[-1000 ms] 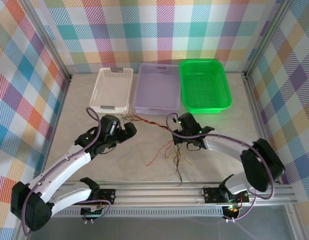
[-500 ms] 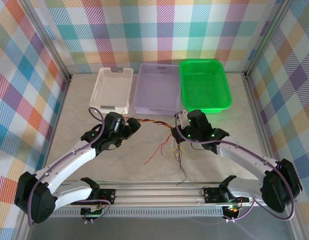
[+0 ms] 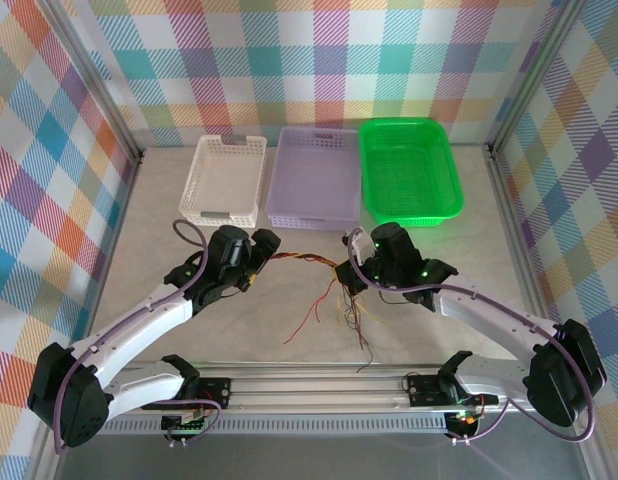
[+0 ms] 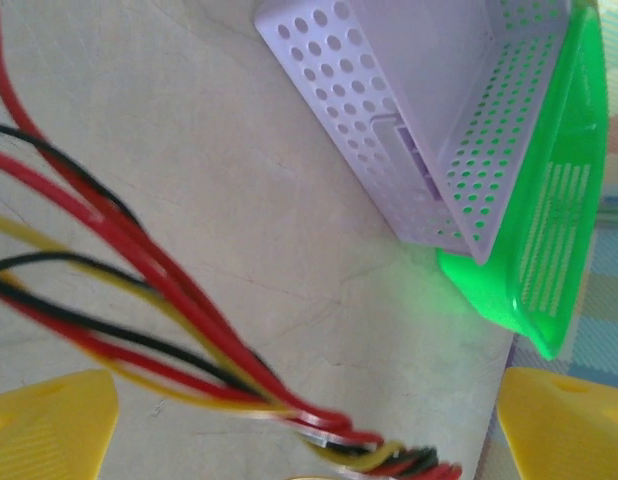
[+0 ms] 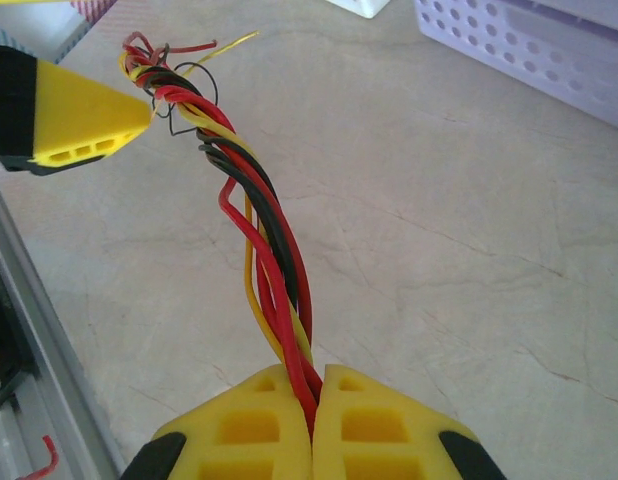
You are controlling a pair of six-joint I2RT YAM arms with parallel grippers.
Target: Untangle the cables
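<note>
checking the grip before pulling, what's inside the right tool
A twisted bundle of thin red, yellow and black wires runs into the right tool, clamped between its shut yellow fingers. The pinched stretch itself is covered by the fingers.

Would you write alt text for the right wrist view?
Yellow jaws of the right gripper are shut on a twisted bundle of red, yellow and black cables over a table; another yellow fingertip sits beside its far end.
</note>
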